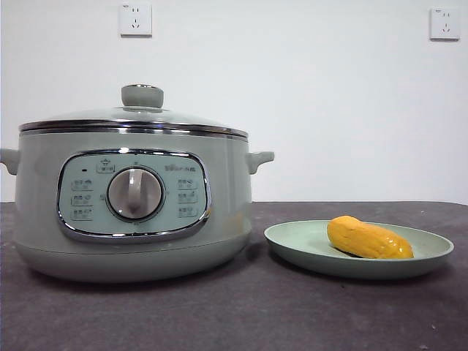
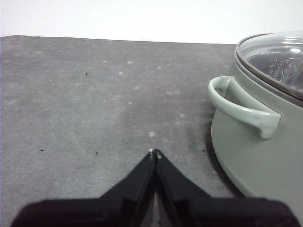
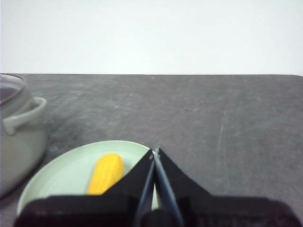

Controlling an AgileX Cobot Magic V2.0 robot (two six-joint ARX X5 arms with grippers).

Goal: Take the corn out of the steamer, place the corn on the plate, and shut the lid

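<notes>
1. The right end effector (image 3: 155, 151) sits low over the dark grey table (image 1: 241, 314), its two black jaws clenched tip to tip with nothing between them.
2. Just past that end effector's tips, and a little to one side of them, lies the pale green plate (image 3: 61, 172). The corn (image 3: 106, 172) rests on the plate, lying lengthwise, apart from the jaws.
3. From the front the corn (image 1: 368, 238) lies flat on the plate (image 1: 292, 245), slightly tilted, glossy and yellow-orange.
4. Further from the right end effector, beyond the plate's edge, stands the steamer (image 3: 19, 142), with one small side handle facing the plate.
5. The left end effector (image 2: 155, 153) is likewise clenched and holds nothing. It hovers over bare table (image 2: 94, 104), with the steamer (image 2: 255, 161) just beside it and a looped handle nearest to it.
6. The lid (image 1: 131, 117) sits closed on the steamer (image 1: 44, 219), its chrome band meeting the chrome rim and its round green knob on top.
7. Farthest back is a white wall with two sockets (image 1: 135, 19).
</notes>
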